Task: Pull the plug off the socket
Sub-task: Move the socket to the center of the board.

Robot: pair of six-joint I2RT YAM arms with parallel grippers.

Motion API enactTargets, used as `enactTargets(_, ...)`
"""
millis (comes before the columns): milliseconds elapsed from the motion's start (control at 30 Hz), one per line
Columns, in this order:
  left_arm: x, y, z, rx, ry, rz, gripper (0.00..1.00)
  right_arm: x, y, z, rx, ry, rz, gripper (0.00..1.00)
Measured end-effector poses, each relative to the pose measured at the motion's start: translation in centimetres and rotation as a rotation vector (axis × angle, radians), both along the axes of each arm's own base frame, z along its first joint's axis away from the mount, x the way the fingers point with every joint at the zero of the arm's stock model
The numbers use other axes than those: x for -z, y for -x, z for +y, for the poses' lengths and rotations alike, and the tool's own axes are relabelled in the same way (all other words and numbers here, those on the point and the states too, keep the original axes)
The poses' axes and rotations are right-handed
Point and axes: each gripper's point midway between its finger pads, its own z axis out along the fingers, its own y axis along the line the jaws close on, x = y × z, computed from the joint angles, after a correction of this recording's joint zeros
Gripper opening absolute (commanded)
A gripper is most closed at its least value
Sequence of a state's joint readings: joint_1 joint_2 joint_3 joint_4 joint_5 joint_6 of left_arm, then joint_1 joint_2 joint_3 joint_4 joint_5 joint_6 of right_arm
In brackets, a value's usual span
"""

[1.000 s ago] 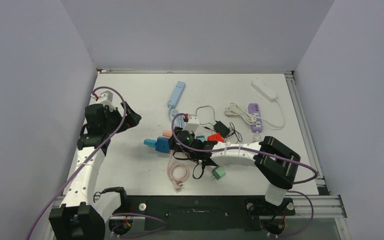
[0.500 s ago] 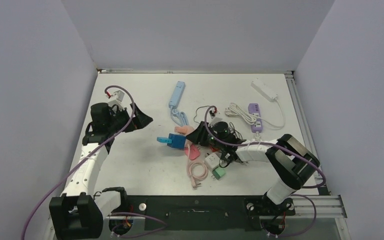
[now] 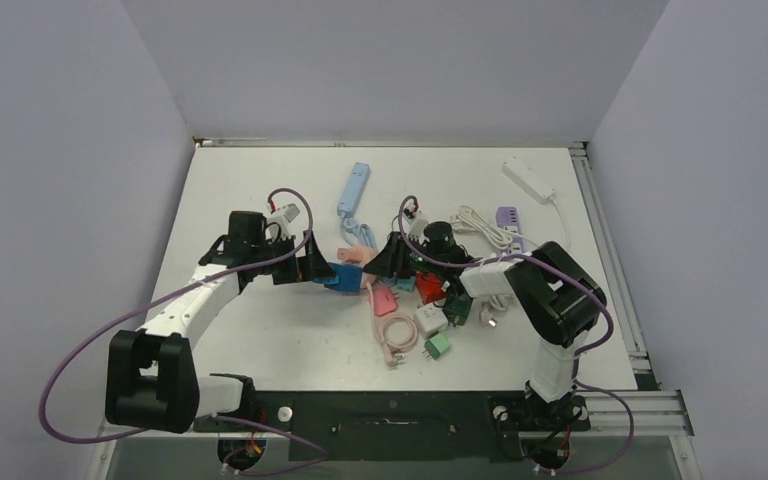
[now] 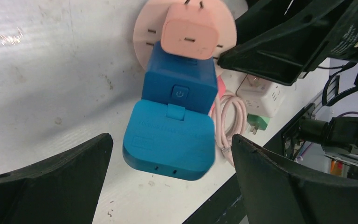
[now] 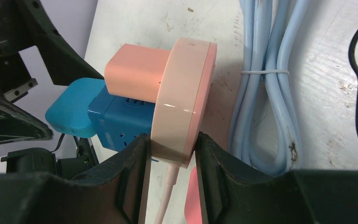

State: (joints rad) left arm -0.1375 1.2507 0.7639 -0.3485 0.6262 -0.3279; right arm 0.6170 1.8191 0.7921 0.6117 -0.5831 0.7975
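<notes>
A round pink socket (image 5: pixel 184 93) stands on its edge, shut between the fingers of my right gripper (image 5: pixel 170 154). A pink plug (image 5: pixel 135 72) and a dark blue adapter (image 5: pixel 116 123) are stuck into its face. A light blue plug (image 4: pixel 170 140) sits on the dark blue adapter (image 4: pixel 181 84). My left gripper (image 4: pixel 168 186) is open, with the light blue plug between its fingers and not touching them. In the top view the left gripper (image 3: pixel 312 268) and right gripper (image 3: pixel 386 262) face each other across the blue stack (image 3: pixel 343 278).
A light blue power strip (image 3: pixel 354 187) and its coiled cable (image 5: pixel 261 84) lie just behind the socket. A pink cable coil (image 3: pixel 394 335), a white adapter (image 3: pixel 430 319), a green plug (image 3: pixel 438 345) and a red plug (image 3: pixel 428 287) lie in front. A purple strip (image 3: pixel 511 232) is at the right.
My left arm has swung right from the table's left side to the light blue plug. My right gripper has drawn the socket cluster right, then slightly back.
</notes>
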Motion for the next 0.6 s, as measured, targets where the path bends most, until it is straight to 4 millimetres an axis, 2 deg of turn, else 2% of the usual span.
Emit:
enactTargets(133,2.3,0.9,0.2,0.004,-0.053,0.090,0.96,1.0,0.1,0.4,-0.037,-0.005,0.023,0.11)
enactTargets(267,2.0,0.7,0.1,0.006,-0.054,0.068,0.96,1.8,0.1,0.5,-0.054,0.001,0.036,0.15)
enactTargets(500,1.8,0.3,-2.7,0.094,-0.038,0.061,0.96,2.2,0.1,0.5,-0.066,0.010,0.022,0.30)
enactTargets(600,1.9,0.1,-3.2,0.106,-0.036,0.060,0.96,2.2,0.0,0.5,-0.068,0.017,0.008,0.42)
